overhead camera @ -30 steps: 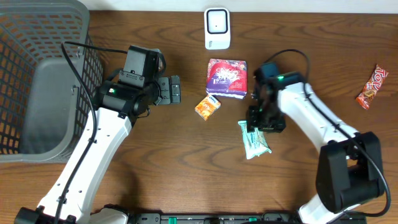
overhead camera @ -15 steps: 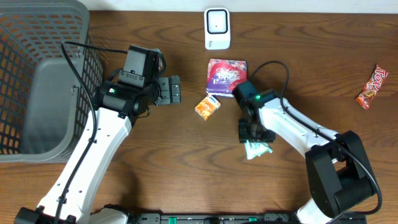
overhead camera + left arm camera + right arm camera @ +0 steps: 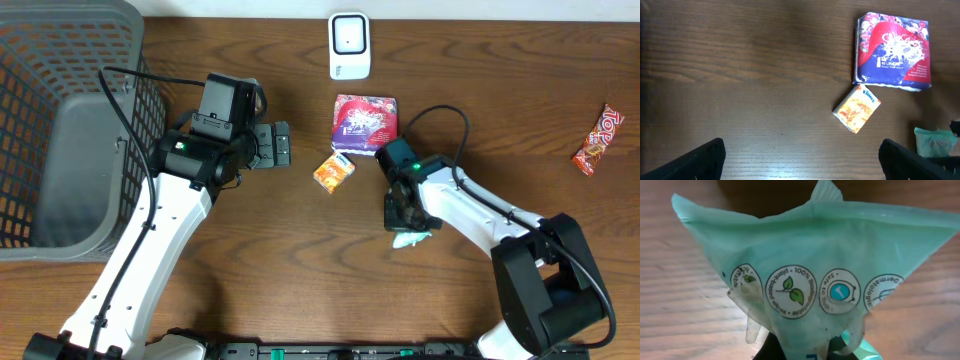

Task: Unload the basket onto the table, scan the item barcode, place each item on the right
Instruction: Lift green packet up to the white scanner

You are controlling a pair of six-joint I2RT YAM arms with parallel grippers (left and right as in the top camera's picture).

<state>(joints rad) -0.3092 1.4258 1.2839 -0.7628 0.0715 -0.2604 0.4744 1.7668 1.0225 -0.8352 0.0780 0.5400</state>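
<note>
Dark wood-grain counter [image 3: 300, 260], smooth and matt; teal packet [image 3: 805, 270] of thin creased plastic film; purple pack [image 3: 892, 50] in glossy wrap; grey plastic mesh basket [image 3: 40, 60]

On the wooden table [image 3: 740, 75] you see an orange Kleenex pack [image 3: 857, 108] just below a purple tissue pack [image 3: 891, 50], a teal packet [image 3: 935, 141] at the right edge, and your left gripper [image 3: 807, 162] spread wide

Purple pack [image 3: 365, 126] & orange box [image 3: 334, 172] crowd scanner [image 3: 349, 45] front; basket [image 3: 60, 60] walls off left edge.
</note>
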